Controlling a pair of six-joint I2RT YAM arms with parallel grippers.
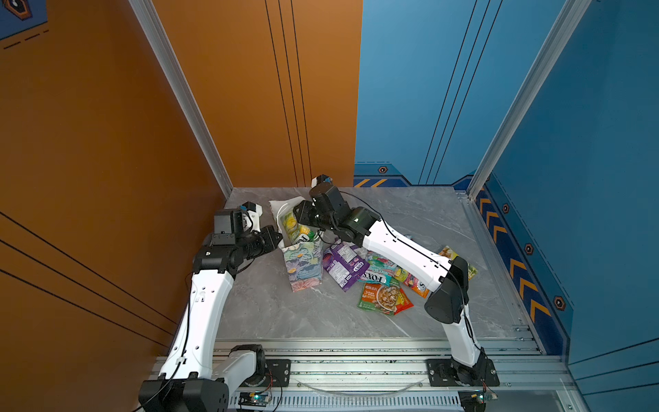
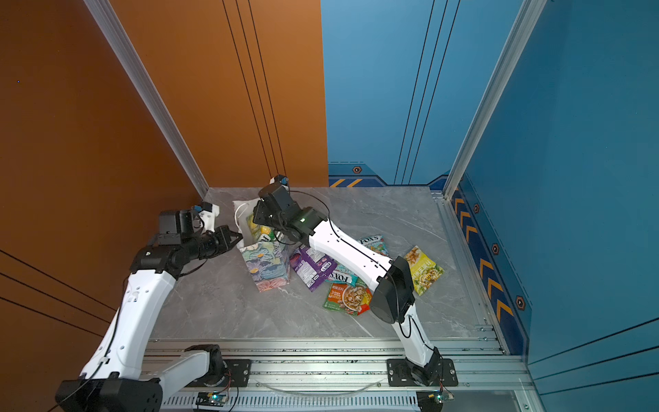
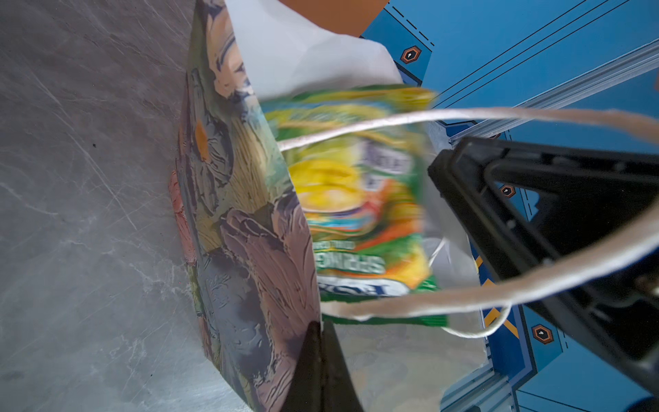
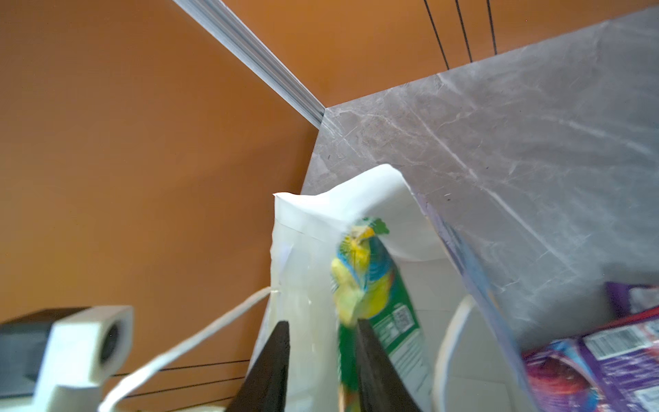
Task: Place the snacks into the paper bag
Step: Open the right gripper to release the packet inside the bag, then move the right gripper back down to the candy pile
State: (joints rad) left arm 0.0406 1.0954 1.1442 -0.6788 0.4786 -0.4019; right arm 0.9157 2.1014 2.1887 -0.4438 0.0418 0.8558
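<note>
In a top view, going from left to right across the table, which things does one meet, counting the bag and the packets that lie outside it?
paper bag → purple packet → green-orange sachet → yellow-green sachet. Left out: the teal packets, whose places overlap the others.

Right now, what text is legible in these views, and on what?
"FOX'S": teal packet, upside down.
"FOX'S": second teal packet, farther back.
"FOX'S": purple packet, small logo.
"SPRING": green packet in the paper bag, upside down, slightly blurred.
All other print: too small or blurred to read.
</note>
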